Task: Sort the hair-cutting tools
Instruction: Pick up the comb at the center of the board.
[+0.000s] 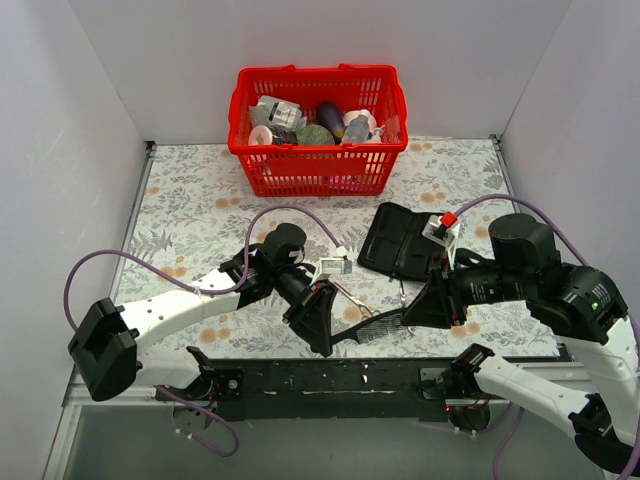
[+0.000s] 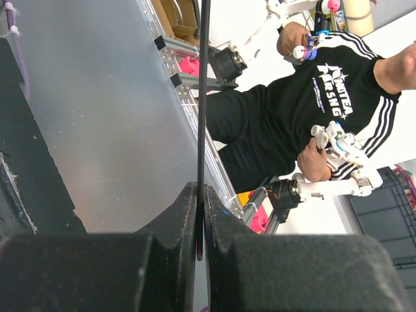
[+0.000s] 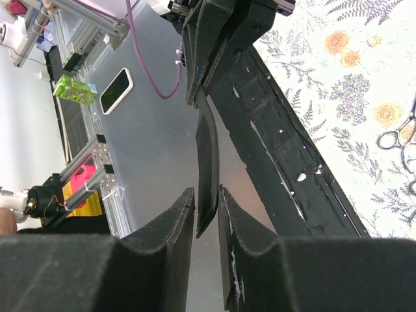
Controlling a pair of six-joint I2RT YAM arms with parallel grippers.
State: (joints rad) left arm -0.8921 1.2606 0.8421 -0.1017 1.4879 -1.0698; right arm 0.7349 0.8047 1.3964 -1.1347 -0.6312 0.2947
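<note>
- Your left gripper point(image 2: 200, 195) has its fingers pressed flat on the comb point(image 1: 375, 328), which hangs in the air over the table's 6 o'clock edge, between the two arms.
- Your right gripper point(image 3: 207, 201) has a finger on either side of the comb's free end. The gaps look very thin, and I cannot tell whether the fingers are actually pinching it.
- I judge this to be a hand-over in mid-air, with the comb not yet laid anywhere.
- The scissors point(image 1: 402, 297) lie loose on the table point(image 1: 190, 210), just at 6 o'clock of the open black case point(image 1: 398, 240) and close under your right wrist. Nothing is holding them.
- As far as I can see, no tool is in the case yet, so both the comb and the scissors are still to be sorted.
- The dark rail point(image 1: 330, 378) runs along the near edge right below the comb. If it drops here it could fall off the front.
- You have open room toward 9 and 10 o'clock.
- The red basket point(image 1: 315, 165) blocks 12 o'clock, and the side walls close in at 3 and 9 o'clock.
- Carrying the comb toward the case takes your right arm over the scissors, so keep the fingers high there.
</note>
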